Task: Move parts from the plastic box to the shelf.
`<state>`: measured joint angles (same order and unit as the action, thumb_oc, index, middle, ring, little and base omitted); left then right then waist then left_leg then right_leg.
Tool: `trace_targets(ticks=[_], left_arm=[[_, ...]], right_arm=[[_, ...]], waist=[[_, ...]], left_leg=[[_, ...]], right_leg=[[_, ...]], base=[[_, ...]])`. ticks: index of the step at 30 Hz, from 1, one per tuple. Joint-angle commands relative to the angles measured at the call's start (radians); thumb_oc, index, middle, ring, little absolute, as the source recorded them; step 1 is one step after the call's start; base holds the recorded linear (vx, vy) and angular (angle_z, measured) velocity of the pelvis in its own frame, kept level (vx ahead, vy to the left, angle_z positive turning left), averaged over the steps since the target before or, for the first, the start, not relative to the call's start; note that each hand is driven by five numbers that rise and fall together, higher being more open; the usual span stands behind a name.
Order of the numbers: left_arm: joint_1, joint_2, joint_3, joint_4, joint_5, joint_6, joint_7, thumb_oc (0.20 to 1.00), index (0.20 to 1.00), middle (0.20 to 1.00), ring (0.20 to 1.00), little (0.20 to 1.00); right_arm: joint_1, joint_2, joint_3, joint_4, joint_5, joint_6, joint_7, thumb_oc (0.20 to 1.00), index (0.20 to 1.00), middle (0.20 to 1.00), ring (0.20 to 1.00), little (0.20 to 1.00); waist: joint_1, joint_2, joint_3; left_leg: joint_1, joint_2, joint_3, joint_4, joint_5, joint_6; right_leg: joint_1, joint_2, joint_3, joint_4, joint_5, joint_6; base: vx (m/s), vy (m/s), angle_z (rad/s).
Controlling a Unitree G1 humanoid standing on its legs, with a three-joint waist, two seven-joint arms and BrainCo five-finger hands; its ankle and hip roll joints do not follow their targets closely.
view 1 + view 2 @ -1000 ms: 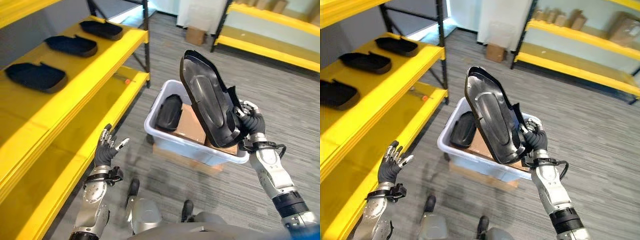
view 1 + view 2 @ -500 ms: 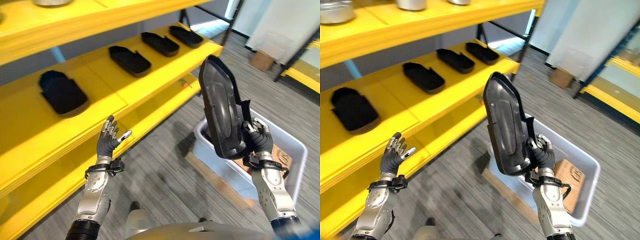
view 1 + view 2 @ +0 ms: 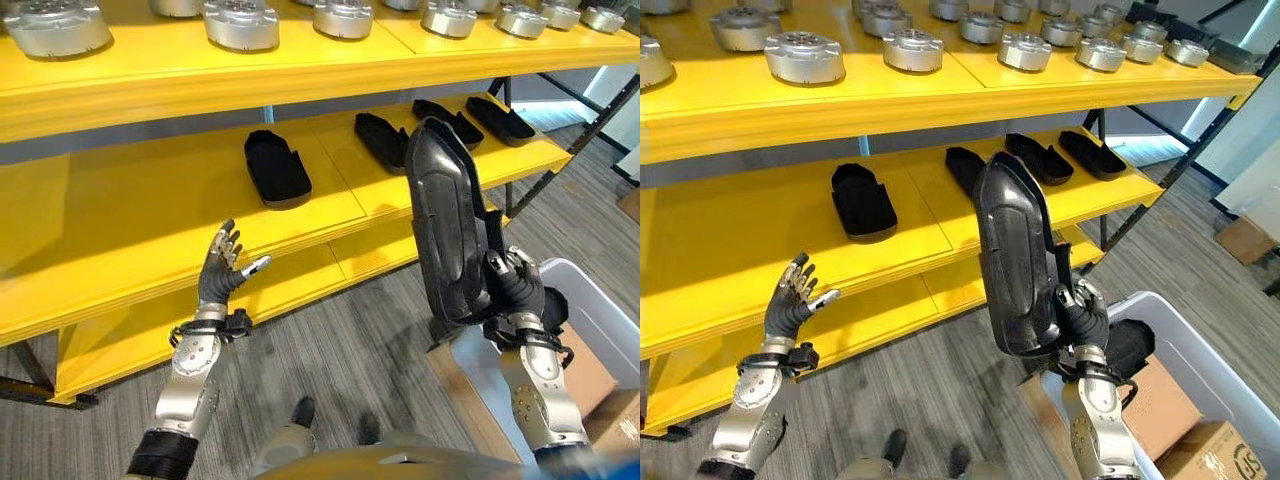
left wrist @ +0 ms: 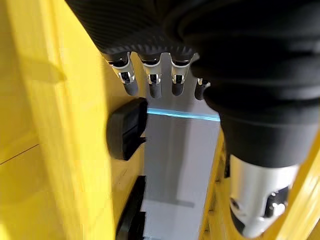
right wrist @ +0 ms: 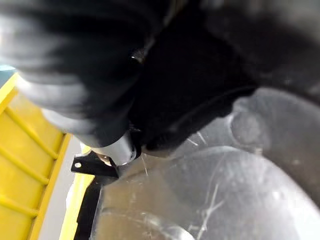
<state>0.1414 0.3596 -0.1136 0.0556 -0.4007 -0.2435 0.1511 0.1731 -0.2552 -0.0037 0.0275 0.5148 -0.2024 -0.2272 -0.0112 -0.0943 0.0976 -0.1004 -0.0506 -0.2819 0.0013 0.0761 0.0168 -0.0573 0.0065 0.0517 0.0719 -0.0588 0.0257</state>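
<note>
Gripping the long black part (image 3: 447,225) by its lower end, the right hand (image 3: 515,285) carries it upright above the plastic box (image 3: 590,320); the left hand (image 3: 222,270) hovers spread, likely ready to steady it. Beyond, the shelf (image 3: 150,210) holds 4 similar parts (image 3: 277,167).

Glossy black plastic part (image 3: 1015,265) is being shown lower centre; matt black parts (image 3: 863,200) on smooth yellow-painted shelf (image 3: 760,240); shiny metal discs (image 3: 805,57) at top; translucent plastic box (image 3: 1200,370) lower right.
</note>
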Motion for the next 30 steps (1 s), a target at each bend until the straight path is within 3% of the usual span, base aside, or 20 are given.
trace_targets(ticks=[1,3,9,11,12,13,14,15,16,17,18,20,21,22,24,25,26,30], left_arm=[[-0.042,0.023,0.008,-0.067,0.016,-0.054,-0.010,1.000,1.000,1.000,1.000,1.000],[-0.013,0.007,0.017,-0.073,0.008,-0.057,-0.013,1.000,1.000,1.000,1.000,1.000],[0.036,-0.007,0.029,-0.083,-0.012,-0.050,-0.029,1.000,1.000,1.000,1.000,1.000],[0.021,-0.004,0.021,-0.075,-0.026,-0.055,-0.031,1.000,1.000,1.000,1.000,1.000],[0.013,-0.002,0.017,-0.074,-0.030,-0.053,-0.031,1.000,1.000,1.000,1.000,1.000],[0.007,-0.001,0.017,-0.071,-0.034,-0.053,-0.030,1.000,1.000,1.000,1.000,1.000],[0.007,0.000,0.017,-0.072,-0.034,-0.053,-0.030,1.000,1.000,1.000,1.000,1.000],[0.021,-0.001,0.023,-0.079,-0.034,-0.051,-0.023,1.000,1.000,1.000,1.000,1.000],[0.022,-0.001,0.023,-0.079,-0.034,-0.051,-0.023,1.000,1.000,1.000,1.000,1.000],[0.027,-0.005,0.027,-0.081,-0.034,-0.051,-0.019,1.000,1.000,1.000,1.000,1.000],[0.031,-0.005,0.031,-0.082,-0.032,-0.049,-0.011,1.000,1.000,1.000,1.000,1.000],[0.027,0.000,0.036,-0.080,-0.021,-0.049,0.000,1.000,1.000,1.000,1.000,1.000],[0.028,-0.002,0.039,-0.081,-0.018,-0.049,0.001,1.000,1.000,1.000,1.000,1.000],[0.030,-0.006,0.045,-0.081,-0.015,-0.049,0.006,1.000,1.000,1.000,1.000,1.000],[0.034,-0.012,0.059,-0.086,-0.032,-0.054,-0.004,1.000,1.000,1.000,1.000,1.000],[0.033,-0.009,0.062,-0.089,-0.035,-0.055,-0.010,1.000,1.000,1.000,1.000,1.000],[0.027,0.007,0.056,-0.094,-0.040,-0.060,-0.030,1.000,1.000,1.000,1.000,1.000],[0.015,0.037,0.053,-0.104,-0.041,-0.062,-0.031,1.000,1.000,1.000,1.000,1.000]], right_arm=[[-0.049,-0.046,-0.059,-0.107,0.030,-0.087,0.014,0.200,0.200,0.200,0.200,0.200],[-0.028,-0.051,-0.078,-0.101,0.027,-0.085,0.004,0.200,0.200,0.200,0.200,0.200],[0.007,-0.055,-0.103,-0.094,0.024,-0.075,0.003,0.200,0.200,0.200,0.200,0.200],[0.011,-0.065,-0.119,-0.096,0.031,-0.084,0.002,0.200,0.200,0.200,0.200,0.200],[0.013,-0.073,-0.130,-0.099,0.029,-0.087,-0.002,0.200,0.200,0.200,0.200,0.200],[0.015,-0.078,-0.135,-0.107,0.030,-0.089,-0.012,0.200,0.200,0.200,0.200,0.200],[0.015,-0.077,-0.134,-0.107,0.030,-0.089,-0.012,0.200,0.200,0.200,0.200,0.200],[0.028,-0.078,-0.133,-0.106,0.033,-0.078,-0.008,0.200,0.200,0.200,0.200,0.200],[0.028,-0.079,-0.133,-0.106,0.033,-0.078,-0.008,0.200,0.200,0.200,0.200,0.200],[0.038,-0.077,-0.134,-0.104,0.032,-0.077,-0.001,0.200,0.200,0.200,0.200,0.200],[0.050,-0.082,-0.138,-0.100,0.033,-0.076,-0.007,0.200,0.200,0.200,0.200,0.200],[0.051,-0.090,-0.127,-0.100,0.027,-0.075,-0.009,0.200,0.200,0.200,0.200,0.200],[0.048,-0.095,-0.120,-0.099,0.026,-0.073,-0.007,0.200,0.200,0.200,0.200,0.200],[0.040,-0.101,-0.109,-0.095,0.017,-0.070,-0.005,0.200,0.200,0.200,0.200,0.200],[0.025,-0.101,-0.092,-0.098,0.015,-0.063,0.009,0.200,0.200,0.200,0.200,0.200],[0.023,-0.102,-0.091,-0.101,0.010,-0.061,0.014,0.200,0.200,0.200,0.200,0.200],[0.021,-0.097,-0.089,-0.109,0.003,-0.054,0.027,0.200,0.200,0.200,0.200,0.200],[0.011,-0.092,-0.069,-0.108,-0.004,-0.043,0.036,0.200,0.200,0.200,0.200,0.200]], waist=[[-0.006,0.016,0.007],[0.002,0.016,-0.002],[0.011,0.015,-0.005],[0.006,0.009,0.022],[-0.007,0.006,0.041],[-0.016,-0.014,0.059],[-0.014,-0.013,0.060],[-0.014,-0.018,0.052],[-0.014,-0.018,0.053],[-0.020,-0.014,0.046],[-0.032,0.001,0.041],[-0.035,0.031,0.041],[-0.032,0.047,0.042],[-0.024,0.062,0.043],[-0.017,0.079,0.035],[-0.013,0.079,0.034],[-0.003,0.073,0.039],[0.015,0.056,0.054]], left_leg=[[0.105,-0.076,0.048,-0.073,-0.033,0.024],[0.103,-0.078,0.050,-0.069,-0.042,0.023],[0.097,-0.094,0.049,-0.002,-0.076,0.014],[0.038,-0.099,0.095,0.107,-0.085,-0.027],[0.007,-0.068,0.168,0.162,-0.092,-0.045],[-0.039,0.032,0.276,0.223,-0.103,-0.040],[-0.041,0.034,0.278,0.231,-0.110,-0.040],[-0.030,0.102,0.271,0.209,-0.109,-0.040],[-0.029,0.102,0.270,0.208,-0.109,-0.040],[-0.020,0.174,0.269,0.170,-0.068,-0.053],[-0.017,0.305,0.289,0.083,0.050,-0.082],[-0.003,0.392,0.292,-0.030,0.179,-0.131],[0.016,0.405,0.277,-0.055,0.204,-0.147],[0.031,0.409,0.252,-0.059,0.219,-0.163],[0.053,0.388,0.256,-0.052,0.129,-0.167],[0.048,0.377,0.276,-0.034,0.101,-0.167],[0.026,0.345,0.288,0.021,0.032,-0.158],[-0.017,0.292,0.275,0.114,-0.028,-0.151]], right_leg=[[-0.021,0.079,0.036,-0.004,0.054,0.038],[0.003,0.081,0.045,-0.040,0.063,0.028],[0.042,0.054,-0.021,-0.073,0.059,0.024],[0.046,0.028,-0.051,-0.077,0.059,0.023],[0.052,0.015,-0.065,-0.072,0.053,0.023],[0.047,-0.027,-0.086,-0.061,0.053,0.023],[0.047,-0.025,-0.084,-0.059,0.051,0.023],[0.051,-0.046,-0.090,-0.052,0.033,0.027],[0.052,-0.046,-0.090,-0.052,0.032,0.027],[0.049,-0.061,-0.100,-0.042,0.020,0.032],[0.036,-0.086,-0.122,-0.012,-0.009,0.037],[0.018,-0.098,-0.128,0.036,-0.041,0.052],[0.008,-0.099,-0.122,0.063,-0.053,0.059],[0.000,-0.100,-0.110,0.089,-0.060,0.065],[0.004,-0.123,-0.102,0.112,-0.075,0.078],[0.013,-0.139,-0.103,0.116,-0.076,0.086],[0.046,-0.183,-0.121,0.104,-0.071,0.105],[0.087,-0.237,-0.150,0.070,-0.036,0.132]], base=[[0.01,-0.011,-0.11],[0.07,-0.045,0.01],[0.06,-0.036,0.04],[-0.05,0.015,0.22],[-0.12,0.057,1.27],[-0.08,0.046,1.39],[-0.02,0.072,1.40],[0.04,0.040,0.25],[0.07,0.097,0.05],[0.08,0.199,0.10],[0.11,0.291,0.33],[0.12,0.320,0.64],[0.14,0.305,0.40],[0.13,0.277,-0.04],[0.17,0.270,-0.47],[0.24,0.340,-0.34],[0.22,0.317,0.01],[0.11,0.182,0.18]])
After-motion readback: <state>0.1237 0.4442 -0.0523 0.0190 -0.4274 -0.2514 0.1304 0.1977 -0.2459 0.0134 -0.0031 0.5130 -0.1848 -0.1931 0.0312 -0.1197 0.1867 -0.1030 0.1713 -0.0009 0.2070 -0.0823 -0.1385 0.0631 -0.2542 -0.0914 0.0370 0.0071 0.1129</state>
